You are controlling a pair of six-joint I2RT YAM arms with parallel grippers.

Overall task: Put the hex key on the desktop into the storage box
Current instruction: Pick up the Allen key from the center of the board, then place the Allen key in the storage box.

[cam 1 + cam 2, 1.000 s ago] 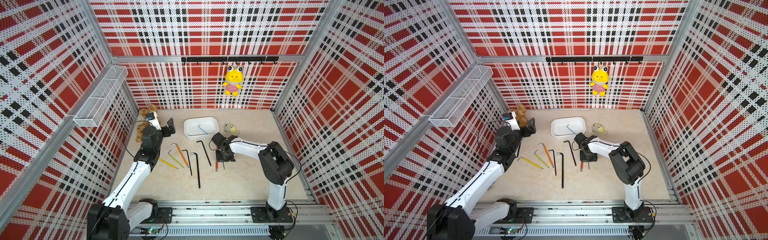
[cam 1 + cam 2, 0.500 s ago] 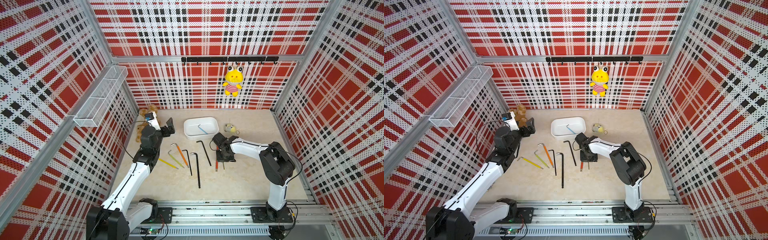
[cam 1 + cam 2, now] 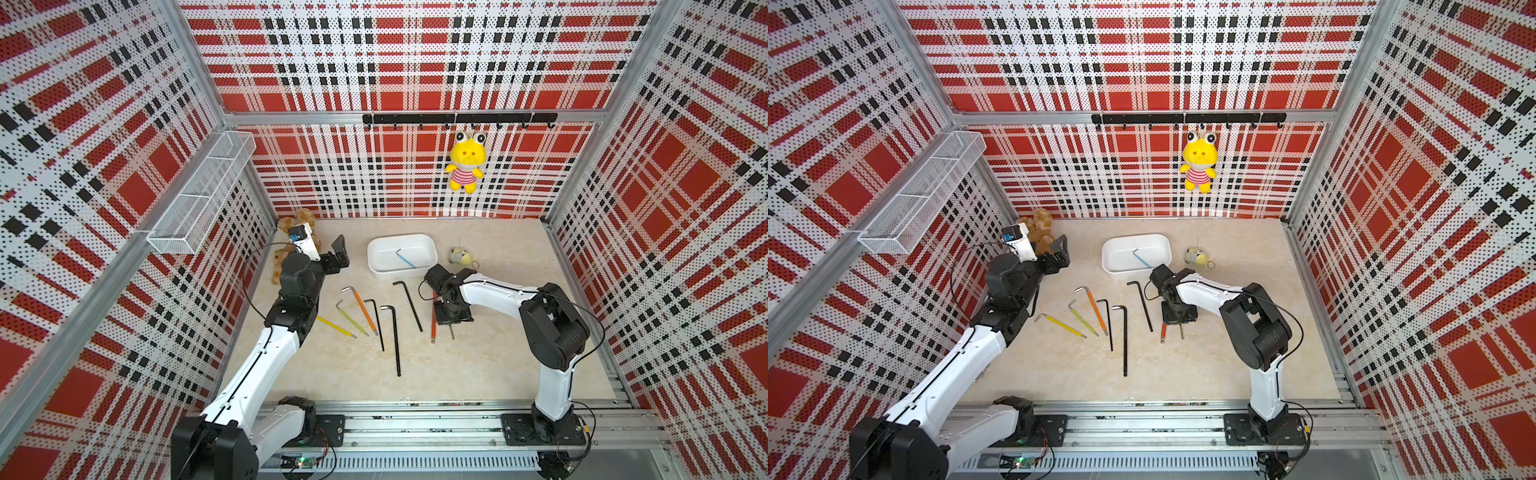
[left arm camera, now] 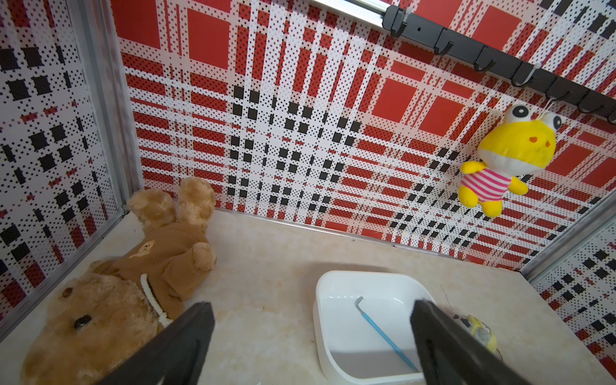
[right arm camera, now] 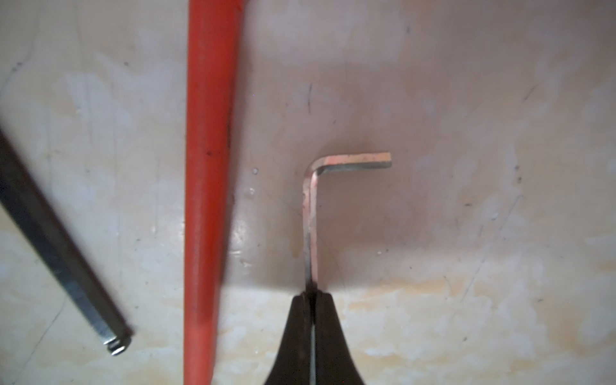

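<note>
Beige marble-patterned surface (image 3: 498, 365) carries a row of hex keys. Nearest lies the long black hex key (image 3: 397, 345), its shaft running near to far. Just beyond it and to the right, the right gripper (image 5: 311, 295) points down, its jaws pinched together on the shaft of the small silver hex key (image 5: 311, 216). That shaft also runs near to far, just right of the red hex key (image 5: 206, 166) and apart from it. Whether it has left the surface I cannot tell.

The storage box (image 3: 395, 275) sits farther back and slightly left of this gripper, near it, with a blue hex key (image 3: 405, 258) inside. I judge the coming move to be a lift and a short carry far-left over the box's near wall; the right arm is the nearer one.

The left gripper (image 4: 310, 308) hangs left of the box, jaws wide apart and holding nothing, beside a brown teddy bear (image 4: 133, 283).
</note>
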